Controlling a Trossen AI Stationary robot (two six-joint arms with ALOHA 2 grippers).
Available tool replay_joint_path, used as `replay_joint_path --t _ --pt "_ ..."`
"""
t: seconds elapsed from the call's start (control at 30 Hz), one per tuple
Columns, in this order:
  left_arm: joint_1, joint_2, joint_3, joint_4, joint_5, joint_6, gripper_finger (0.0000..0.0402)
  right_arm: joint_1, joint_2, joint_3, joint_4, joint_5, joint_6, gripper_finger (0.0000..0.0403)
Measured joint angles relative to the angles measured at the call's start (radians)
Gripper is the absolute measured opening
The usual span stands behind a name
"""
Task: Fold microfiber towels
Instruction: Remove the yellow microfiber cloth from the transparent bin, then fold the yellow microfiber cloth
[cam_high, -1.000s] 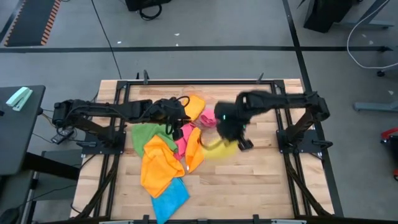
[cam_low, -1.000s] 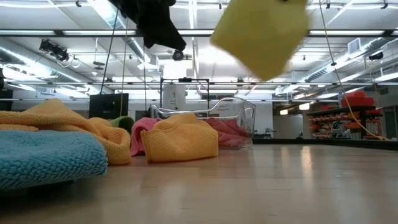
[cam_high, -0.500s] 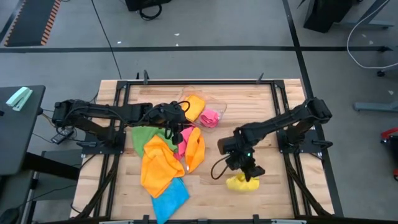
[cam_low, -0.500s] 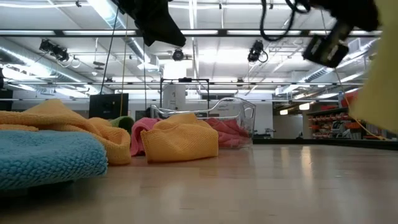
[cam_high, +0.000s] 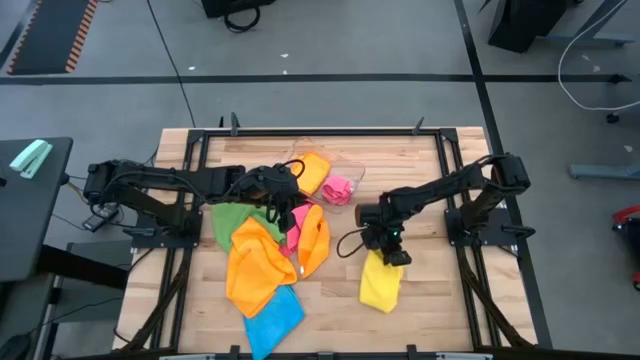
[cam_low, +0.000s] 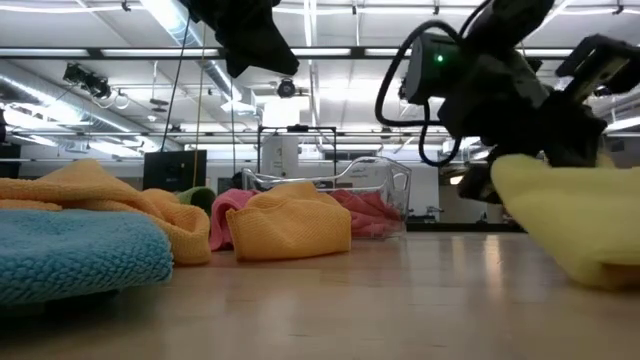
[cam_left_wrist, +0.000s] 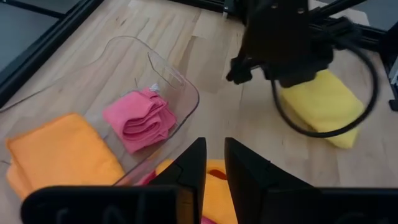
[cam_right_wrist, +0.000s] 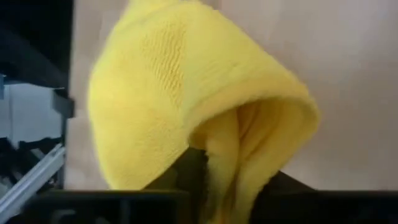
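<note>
Two dark arms, looped black cables, green indicator light, black jaws.

The clear plastic tray (cam_high: 352, 170) sits on the wooden worktop (cam_high: 440, 300) toward its far edge, just ahead of the left jaws and well apart from the right jaws. In the low view, the tray (cam_low: 385, 185) stands upright mid-worktop. A black metal frame (cam_high: 320, 131) borders the worktop. Grey floor (cam_high: 330, 50) surrounds it.
</note>
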Motion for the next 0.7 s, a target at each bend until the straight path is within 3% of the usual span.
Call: replay_joint_path --t 0.07,0.23,0.43,0.7 --pt "-0.008 0.0 0.0 0.0 0.0 -0.008 0.0068 -0.016 0.0 0.001 -0.011 0.068 -0.008 0.0113" --pt "-0.015 0.0 0.0 0.002 0.001 -0.008 0.006 -0.067 0.0 0.076 -0.144 0.367 -0.004 0.0173" --pt "-0.016 0.002 0.0 0.008 -0.004 0.035 0.0053 -0.105 -0.009 0.207 -0.291 0.531 0.036 0.0191" --pt "-0.091 0.081 -0.001 0.02 0.023 0.131 0.0061 0.001 -0.185 0.154 -0.224 0.45 0.041 0.0184"
